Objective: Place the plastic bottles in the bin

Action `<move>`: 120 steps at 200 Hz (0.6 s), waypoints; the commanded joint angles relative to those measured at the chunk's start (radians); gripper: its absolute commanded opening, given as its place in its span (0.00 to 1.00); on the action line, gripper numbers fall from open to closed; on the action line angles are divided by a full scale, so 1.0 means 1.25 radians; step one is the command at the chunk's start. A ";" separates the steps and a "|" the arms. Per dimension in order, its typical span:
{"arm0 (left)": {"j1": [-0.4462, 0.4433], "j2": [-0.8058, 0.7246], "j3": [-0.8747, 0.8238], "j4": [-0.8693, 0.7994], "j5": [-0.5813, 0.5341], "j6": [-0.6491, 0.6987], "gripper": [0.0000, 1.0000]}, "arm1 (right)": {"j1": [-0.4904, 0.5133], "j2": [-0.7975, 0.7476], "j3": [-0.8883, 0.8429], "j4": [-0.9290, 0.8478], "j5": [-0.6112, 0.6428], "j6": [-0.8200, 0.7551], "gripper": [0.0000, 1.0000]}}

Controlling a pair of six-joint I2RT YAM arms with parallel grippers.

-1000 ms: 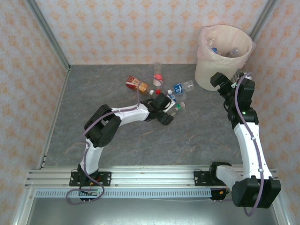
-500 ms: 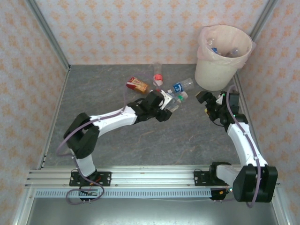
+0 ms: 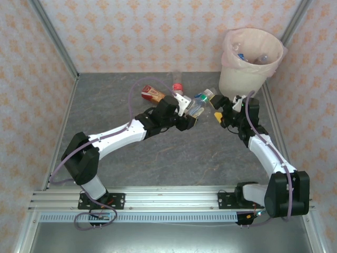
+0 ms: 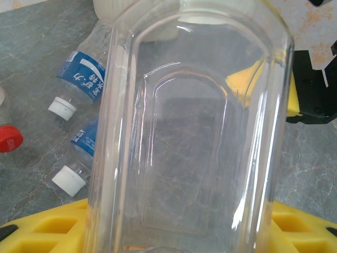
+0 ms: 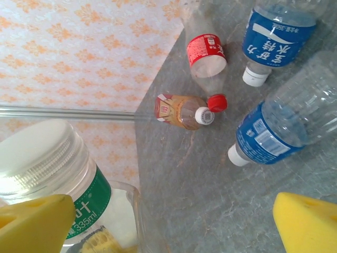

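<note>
My left gripper (image 3: 189, 114) is shut on a clear plastic bottle (image 3: 201, 101) with a green label and white cap, held above the table. In the left wrist view that bottle (image 4: 189, 126) stands between the yellow pads (image 4: 42, 229). My right gripper (image 3: 220, 114) is open right beside it. In the right wrist view the capped end of the bottle (image 5: 50, 168) lies against the left fingertip (image 5: 31, 221). Two blue-labelled bottles (image 5: 279, 37) (image 5: 281, 124), a red-labelled clear one (image 5: 206, 50) and a brown one (image 5: 179, 110) lie on the table. The bin (image 3: 250, 60) stands at the far right with bottles inside.
The red-labelled bottle's cap (image 5: 217, 102) lies by the brown bottle. The patterned walls close in the table at the back and both sides. The grey tabletop (image 3: 174, 153) between the arms and the near rail is open room.
My left gripper closed on the green-labelled bottle and carried it up. My right arm swung down from the bin and leftward to meet it, jaws still open.
</note>
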 commanded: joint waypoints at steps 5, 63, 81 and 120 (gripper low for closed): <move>-0.017 0.021 0.015 -0.040 0.058 0.016 0.52 | 0.021 -0.019 0.002 0.173 -0.022 -0.001 0.99; -0.013 0.068 0.055 -0.078 0.021 -0.012 0.50 | 0.022 -0.066 -0.047 0.261 0.019 -0.001 1.00; -0.012 0.074 0.056 -0.073 0.020 -0.018 0.50 | 0.023 -0.080 -0.074 0.297 0.059 0.016 0.99; -0.011 0.031 0.001 0.009 0.072 -0.018 0.51 | 0.029 -0.039 -0.049 0.168 0.093 -0.004 0.95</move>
